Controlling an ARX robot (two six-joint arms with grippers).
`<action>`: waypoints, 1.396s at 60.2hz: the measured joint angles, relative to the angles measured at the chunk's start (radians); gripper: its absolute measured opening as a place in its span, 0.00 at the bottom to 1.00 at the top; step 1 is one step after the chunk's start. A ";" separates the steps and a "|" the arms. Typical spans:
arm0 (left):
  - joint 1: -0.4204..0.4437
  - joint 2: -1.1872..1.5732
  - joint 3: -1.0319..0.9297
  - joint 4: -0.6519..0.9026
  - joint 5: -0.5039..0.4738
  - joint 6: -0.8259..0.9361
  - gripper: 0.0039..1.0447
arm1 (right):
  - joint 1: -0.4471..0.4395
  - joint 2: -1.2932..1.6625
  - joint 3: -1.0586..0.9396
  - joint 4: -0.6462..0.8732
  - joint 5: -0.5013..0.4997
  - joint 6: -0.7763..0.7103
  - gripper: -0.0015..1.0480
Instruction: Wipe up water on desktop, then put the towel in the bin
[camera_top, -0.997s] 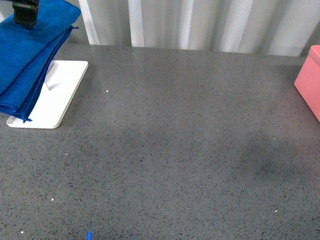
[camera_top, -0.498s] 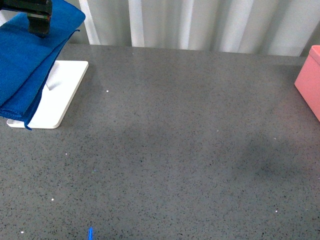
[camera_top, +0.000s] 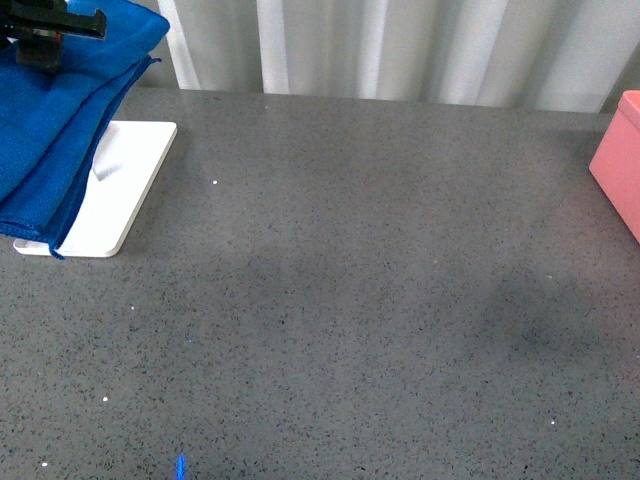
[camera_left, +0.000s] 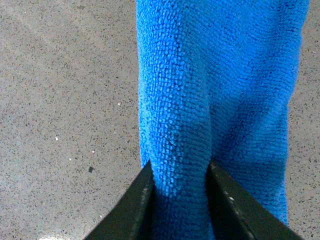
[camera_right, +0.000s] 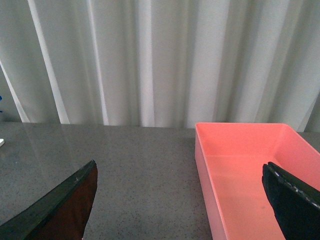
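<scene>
While in left gripper (camera_left: 179, 172), towel (camera_top: 60, 130) (blue)

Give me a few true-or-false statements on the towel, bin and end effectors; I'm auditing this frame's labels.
1. The left end effector is shut on the towel. True.
2. The towel lies in the bin. False: the bin is empty.
3. The right end effector is open. True.
4. The towel is spread across the middle of the desktop. False: it hangs at the far left, by the white tray.
</scene>
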 joint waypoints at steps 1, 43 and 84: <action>0.000 0.000 0.000 0.000 0.001 0.000 0.19 | 0.000 0.000 0.000 0.000 0.000 0.000 0.93; 0.038 -0.155 0.037 -0.067 0.101 -0.003 0.03 | 0.000 0.000 0.000 0.000 0.000 0.000 0.93; -0.531 -0.487 -0.174 0.157 0.230 -0.217 0.03 | 0.000 0.000 0.000 0.000 0.000 0.000 0.93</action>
